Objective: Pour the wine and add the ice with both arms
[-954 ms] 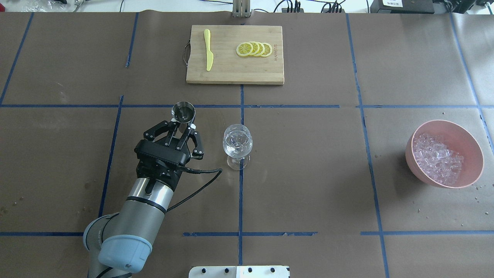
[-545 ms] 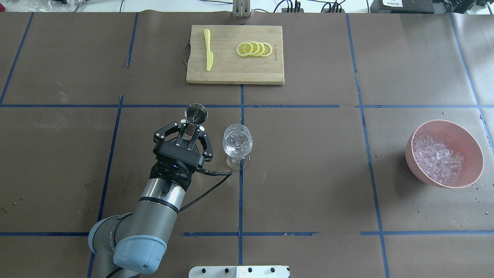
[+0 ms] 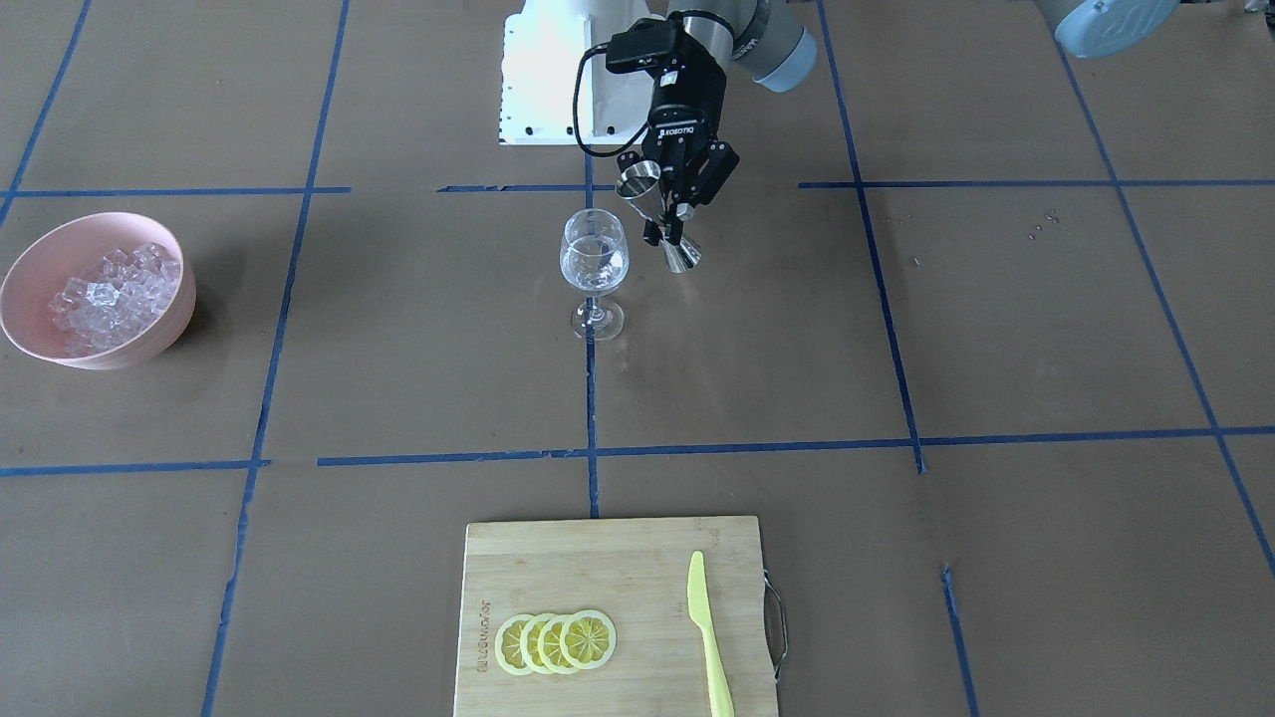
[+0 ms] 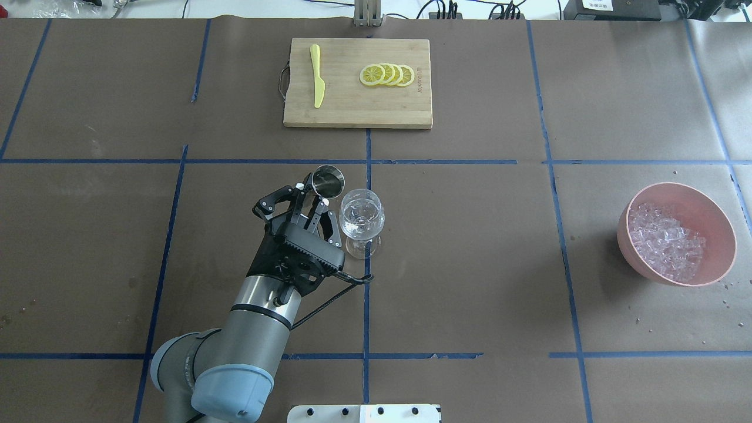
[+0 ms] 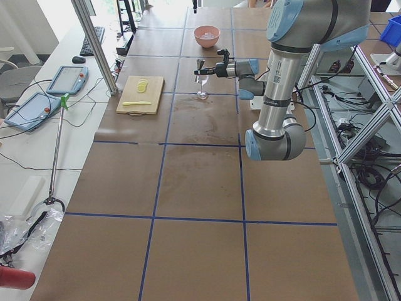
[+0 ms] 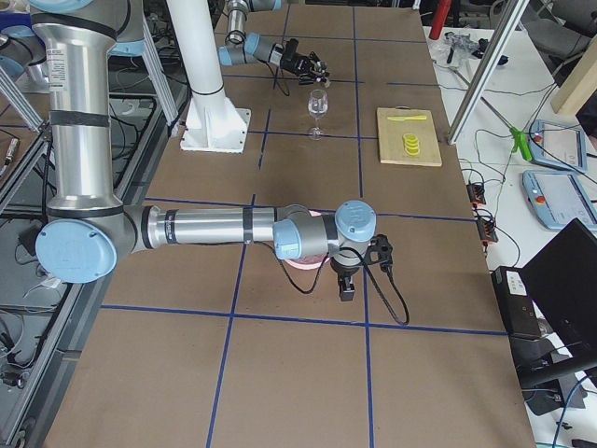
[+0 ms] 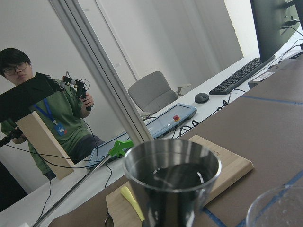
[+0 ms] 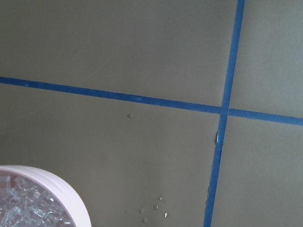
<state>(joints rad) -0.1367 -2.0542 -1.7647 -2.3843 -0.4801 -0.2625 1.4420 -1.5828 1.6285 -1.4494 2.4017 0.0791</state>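
My left gripper (image 4: 314,198) is shut on a steel jigger (image 4: 327,180) and holds it tilted, just left of the stemmed glass (image 4: 362,214), near the rim. The glass holds a little clear wine (image 3: 595,267). From the front, the jigger (image 3: 662,214) hangs beside the glass's bowl (image 3: 595,254). The left wrist view shows the jigger's cup (image 7: 173,184) with clear liquid inside. The ice (image 4: 667,241) is heaped in a pink bowl (image 4: 721,226) at the far right. My right gripper (image 6: 346,280) shows only in the exterior left and right views, by the bowl; I cannot tell whether it is open.
A bamboo cutting board (image 4: 352,111) lies at the far middle with a yellow knife (image 4: 317,82) and lemon slices (image 4: 388,74). The white pedestal (image 3: 543,80) stands at the robot's edge. A corner of the bowl (image 8: 71,198) shows in the right wrist view.
My left gripper has carried the jigger to the right, up to the glass, and has tilted it towards the rim. The glass and bowl have not moved.
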